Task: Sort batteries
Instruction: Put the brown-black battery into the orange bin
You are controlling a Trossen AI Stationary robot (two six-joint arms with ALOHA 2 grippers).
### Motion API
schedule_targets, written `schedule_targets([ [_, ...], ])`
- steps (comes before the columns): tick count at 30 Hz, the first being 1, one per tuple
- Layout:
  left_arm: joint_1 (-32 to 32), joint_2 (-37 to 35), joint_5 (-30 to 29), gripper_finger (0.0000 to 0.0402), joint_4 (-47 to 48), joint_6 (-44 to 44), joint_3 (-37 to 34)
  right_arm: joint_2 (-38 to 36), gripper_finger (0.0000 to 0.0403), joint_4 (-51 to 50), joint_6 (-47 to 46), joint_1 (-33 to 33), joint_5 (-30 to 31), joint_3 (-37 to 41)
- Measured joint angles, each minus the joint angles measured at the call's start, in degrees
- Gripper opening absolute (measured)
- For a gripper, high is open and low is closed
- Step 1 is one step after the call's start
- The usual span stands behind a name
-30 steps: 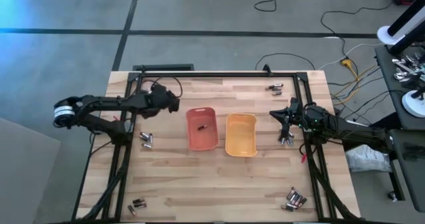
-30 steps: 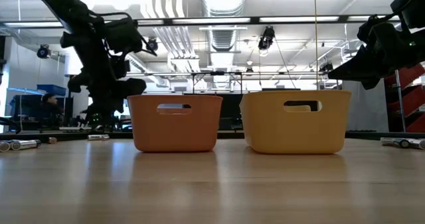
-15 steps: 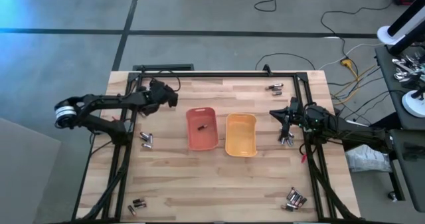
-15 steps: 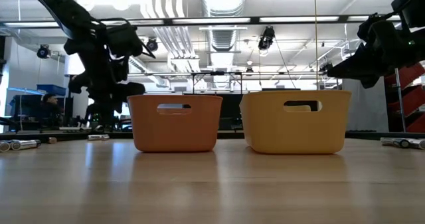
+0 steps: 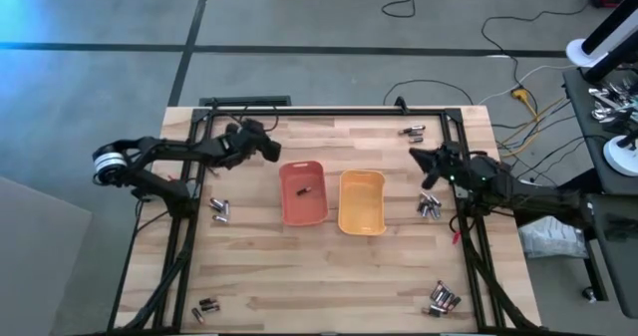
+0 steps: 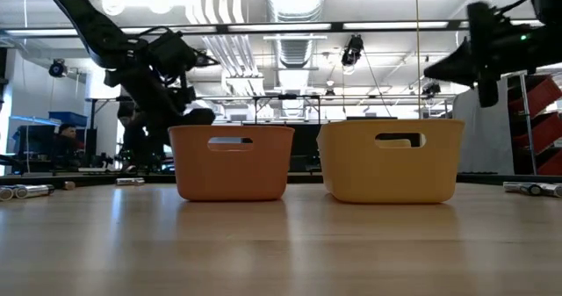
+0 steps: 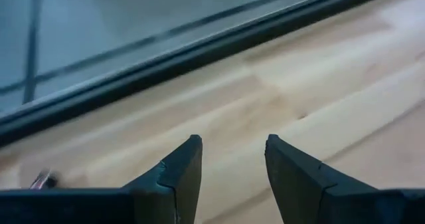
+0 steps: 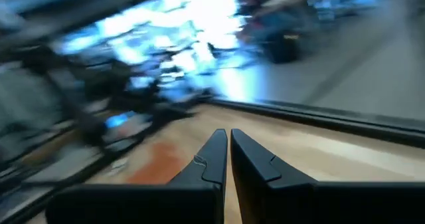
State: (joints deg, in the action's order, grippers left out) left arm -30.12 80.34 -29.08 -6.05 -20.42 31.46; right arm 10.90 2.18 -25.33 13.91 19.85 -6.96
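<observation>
Small batteries lie on the wooden table in groups: near my right arm (image 5: 429, 208), at the far right (image 5: 413, 131), front right (image 5: 444, 298), front left (image 5: 204, 305) and left (image 5: 219, 209). One dark battery (image 5: 304, 188) lies in the orange tray (image 5: 289, 208); the yellow tray (image 5: 362, 216) stands beside it. My left gripper (image 5: 269, 147) (image 7: 232, 141) hovers open over bare wood, far-left of the orange tray. My right gripper (image 5: 417, 157) (image 8: 228, 134) is raised to the right of the yellow tray, shut, and nothing shows between its fingertips.
A black frame rail (image 5: 329, 110) runs along the table's far edge, with more rails down both sides. In the low view the two trays (image 6: 231, 162) (image 6: 391, 160) stand side by side in the middle. Bare wood lies in front of them.
My right gripper has risen from the battery group on the right and swung toward the far edge and the yellow tray, tipping up to near level. My left gripper has shifted a little toward the far edge and the right, turning as it went.
</observation>
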Motion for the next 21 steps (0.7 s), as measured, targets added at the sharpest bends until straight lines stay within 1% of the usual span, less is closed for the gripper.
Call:
schedule_targets([
  [3, -1.0, -0.12, 2.26, 0.0146, -2.75, 3.31, 1.16, 6.41, 0.0014, -6.88, -0.78, 0.04, 4.34, -4.1],
  [6, -1.86, -0.52, 2.72, 0.0146, -3.01, 4.97, 3.36, 15.18, 0.0036, -9.47, -1.85, 0.75, 5.7, -9.21],
  [9, -1.87, -0.44, 2.71, 0.0146, -2.96, 4.98, 4.49, 24.72, 0.0083, -13.34, -1.67, 1.47, 5.32, -15.77],
  [13, -1.11, -0.44, 3.89, 0.0146, -2.77, 6.72, 4.5, 37.4, 0.0155, -24.73, 1.15, 3.19, 5.21, -26.67],
  [15, -1.03, -0.44, 4.92, 0.0146, -2.72, 8.24, 4.48, 43.85, 0.018, -31.43, 3.72, 4.82, 3.64, -32.45],
  [17, -1.05, -0.54, 5.84, 0.0146, -2.67, 9.6, 4.48, 49.76, 0.0194, -37.85, 6.4, 7.41, 0.25, -38.54],
  [21, -1.05, -0.66, 6.12, 0.0146, -2.49, 10.47, 4.48, 60.58, 0.0195, -46.29, 13.7, 13.59, -7.11, -47.68],
])
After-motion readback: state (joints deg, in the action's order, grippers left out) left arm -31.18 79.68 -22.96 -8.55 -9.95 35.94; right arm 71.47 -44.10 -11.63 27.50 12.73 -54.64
